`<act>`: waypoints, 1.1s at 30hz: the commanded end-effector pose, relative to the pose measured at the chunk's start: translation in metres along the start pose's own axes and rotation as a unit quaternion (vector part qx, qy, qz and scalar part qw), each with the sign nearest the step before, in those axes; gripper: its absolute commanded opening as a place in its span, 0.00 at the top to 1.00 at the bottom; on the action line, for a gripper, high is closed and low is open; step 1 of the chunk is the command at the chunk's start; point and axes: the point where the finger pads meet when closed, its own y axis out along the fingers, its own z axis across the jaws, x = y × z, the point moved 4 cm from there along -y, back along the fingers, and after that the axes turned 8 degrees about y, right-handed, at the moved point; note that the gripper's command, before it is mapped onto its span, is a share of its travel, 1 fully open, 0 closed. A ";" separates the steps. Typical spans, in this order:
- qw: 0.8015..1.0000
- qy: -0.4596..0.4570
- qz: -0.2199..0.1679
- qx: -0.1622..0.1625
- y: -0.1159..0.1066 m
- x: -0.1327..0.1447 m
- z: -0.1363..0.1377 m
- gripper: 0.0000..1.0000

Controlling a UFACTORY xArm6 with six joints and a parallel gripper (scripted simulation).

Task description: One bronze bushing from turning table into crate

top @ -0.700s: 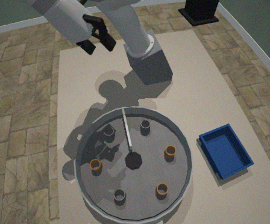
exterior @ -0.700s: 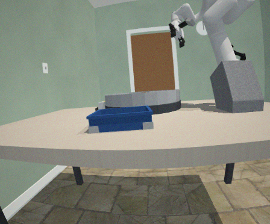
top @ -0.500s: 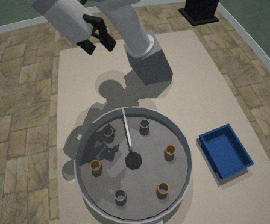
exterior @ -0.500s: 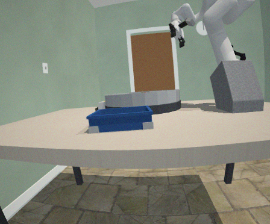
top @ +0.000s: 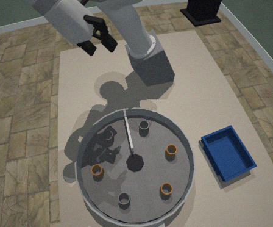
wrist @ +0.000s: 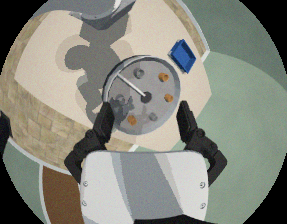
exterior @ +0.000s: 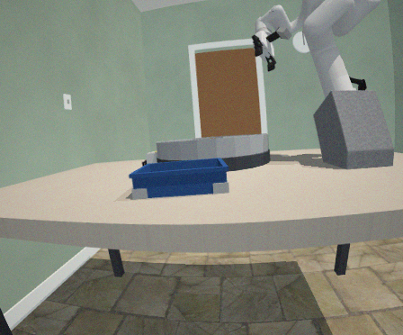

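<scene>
The round grey turning table carries three bronze bushings: one at the right, one at the lower right and one at the left in the top view. Grey bushings stand among them, one of them in the arm's shadow. The blue crate is empty in the top view, right of the turning table. My gripper is open and empty, high above the table top and away from the bushings.
A raised wall surrounds the turning table. A pale bar runs from its rim to the dark hub. The arm's grey pedestal stands behind the turning table in the top view.
</scene>
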 end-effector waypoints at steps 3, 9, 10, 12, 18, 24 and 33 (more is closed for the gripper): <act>0.995 -0.074 0.003 -0.063 0.022 0.020 -0.005 0.00; 0.983 -0.146 0.007 -0.112 0.041 0.035 -0.005 0.00; 0.980 -0.158 0.007 -0.119 0.044 0.037 -0.004 0.00; 0.977 -0.170 0.008 -0.127 0.048 0.039 -0.004 0.00; 0.952 -0.252 0.012 -0.171 0.069 0.052 0.001 0.00; 0.921 -0.330 0.017 -0.205 0.089 0.060 0.010 0.00; 0.865 -0.440 0.025 -0.242 0.119 0.067 0.025 0.00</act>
